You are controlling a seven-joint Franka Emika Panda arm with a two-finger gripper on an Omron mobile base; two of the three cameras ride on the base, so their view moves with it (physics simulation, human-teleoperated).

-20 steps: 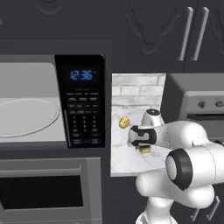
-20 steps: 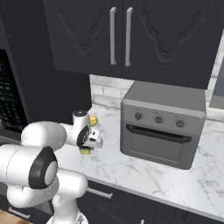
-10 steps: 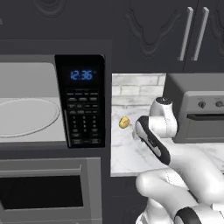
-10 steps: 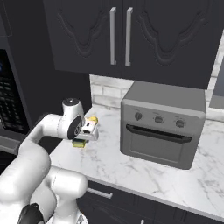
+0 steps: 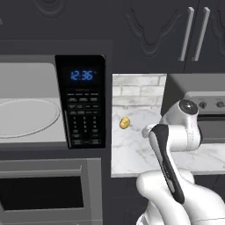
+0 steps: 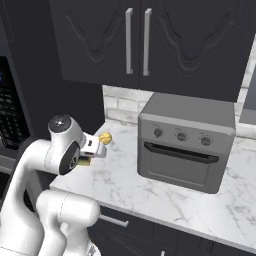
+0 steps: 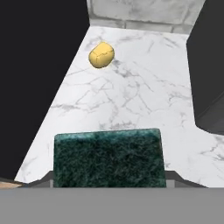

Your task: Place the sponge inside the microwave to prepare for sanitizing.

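Above the marble counter, the sponge sits clamped between the tool's jaws.

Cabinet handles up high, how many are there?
2. The left handle and the right handle hang upright side by side on the dark cabinets above the grey oven. More may lie outside the pictures.

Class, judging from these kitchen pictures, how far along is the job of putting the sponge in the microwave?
Done: the microwave is open, its turntable bare. In hand: the sponge sits between the jaws of the gripper, above the marble counter, apparently lifted. Left: carrying it over into the microwave and letting go.
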